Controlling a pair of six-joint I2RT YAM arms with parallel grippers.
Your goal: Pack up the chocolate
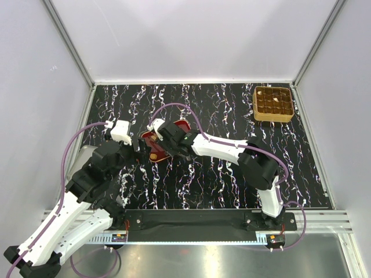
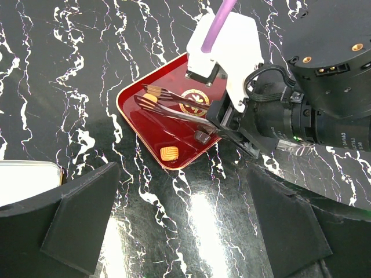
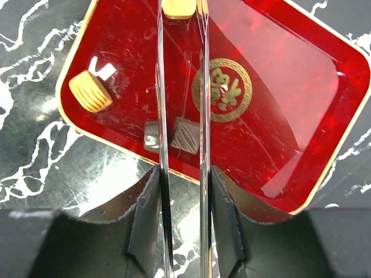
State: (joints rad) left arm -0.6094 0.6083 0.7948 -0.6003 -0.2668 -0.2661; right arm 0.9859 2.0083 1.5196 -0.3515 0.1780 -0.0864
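Note:
A red tray with a gold emblem lies left of centre. It holds chocolate: a tan piece, a dark piece and a greyish piece. My right gripper is shut on metal tongs. The tong blades reach across the tray, and their tips flank another tan piece, also seen in the left wrist view. My left gripper is open and empty, over the table just left of the tray's left edge. The tan piece lies by that edge.
A square golden box with a grid of compartments stands at the far right; a few cells hold pieces. A pale metal lid or tin lies left of the left gripper. White walls close in the table.

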